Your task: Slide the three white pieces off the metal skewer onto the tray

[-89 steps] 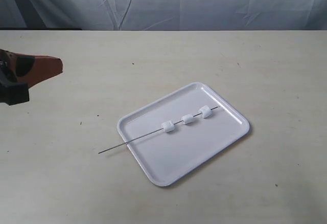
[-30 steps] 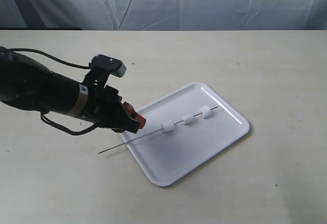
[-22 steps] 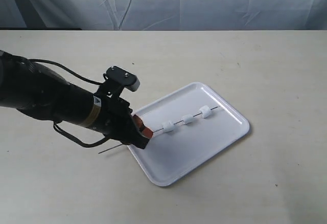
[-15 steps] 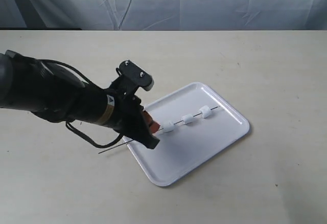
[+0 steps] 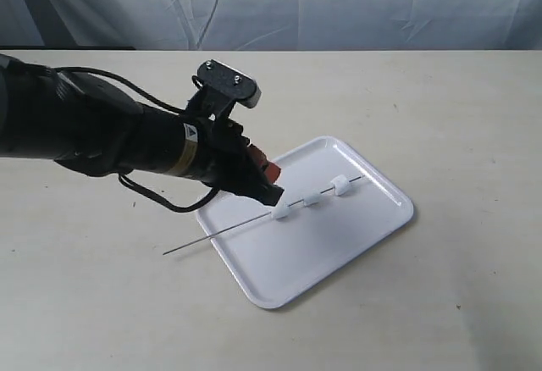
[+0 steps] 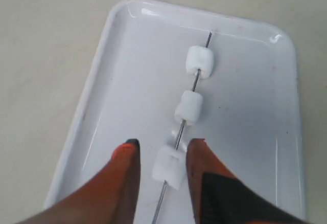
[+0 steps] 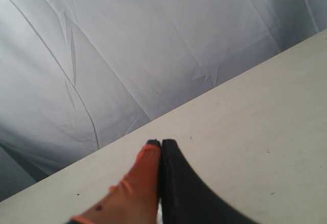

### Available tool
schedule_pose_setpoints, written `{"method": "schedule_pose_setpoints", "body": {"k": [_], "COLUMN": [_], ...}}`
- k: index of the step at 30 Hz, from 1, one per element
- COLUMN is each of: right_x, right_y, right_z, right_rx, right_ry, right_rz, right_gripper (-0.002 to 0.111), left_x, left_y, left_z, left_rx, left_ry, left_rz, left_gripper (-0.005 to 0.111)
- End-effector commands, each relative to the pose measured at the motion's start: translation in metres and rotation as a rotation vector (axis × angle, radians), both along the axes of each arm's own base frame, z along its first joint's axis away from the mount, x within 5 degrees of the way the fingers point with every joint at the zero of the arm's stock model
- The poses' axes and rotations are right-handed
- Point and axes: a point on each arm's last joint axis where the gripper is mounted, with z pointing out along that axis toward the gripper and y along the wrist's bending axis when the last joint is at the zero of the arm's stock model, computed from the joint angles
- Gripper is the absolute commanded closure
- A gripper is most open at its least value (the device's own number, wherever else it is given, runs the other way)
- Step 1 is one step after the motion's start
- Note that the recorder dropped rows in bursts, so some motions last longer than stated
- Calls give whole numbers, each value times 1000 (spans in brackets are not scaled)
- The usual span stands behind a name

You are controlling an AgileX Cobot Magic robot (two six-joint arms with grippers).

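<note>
Over the white plastic tray point(image 6: 102, 106) my left gripper point(image 6: 163, 143) gapes above one soft white skewered piece point(image 6: 168, 166); right gripper point(image 7: 161, 144) clenched.

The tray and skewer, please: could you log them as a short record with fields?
tray: white, flat on table
skewer: lying across tray, one end past the rim
white pieces: three, all threaded on skewer
left gripper: fingers open, hovering above nearest piece
right gripper: fingers shut, holding nothing

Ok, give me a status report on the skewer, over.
Left gripper open, hovering above nearest white piece. Right gripper shut. Three pieces on skewer, over tray. Nothing blocking.
</note>
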Motion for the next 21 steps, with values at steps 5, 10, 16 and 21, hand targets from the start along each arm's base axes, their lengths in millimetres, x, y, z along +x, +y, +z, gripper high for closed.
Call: {"method": "schedule_pose_setpoints", "body": {"k": [5, 10, 16, 21], "right_x": [0, 0, 0, 0], "right_y": [0, 0, 0, 0], "right_z": [0, 0, 0, 0], "right_rx": [-12, -12, -12, -17], "right_ry": [-8, -8, -8, -8], "right_rz": [1, 1, 1, 1], "right_gripper": [109, 109, 109, 109], "left_x": [9, 2, 1, -3], "left_y": [-3, 15, 11, 3], "left_z": [12, 3, 8, 5], "left_rx": [157, 427, 385, 337], "left_ry": [-211, -41, 57, 150], "left_rz": [58, 72, 132, 92], "left_gripper": [75, 75, 75, 69]}}
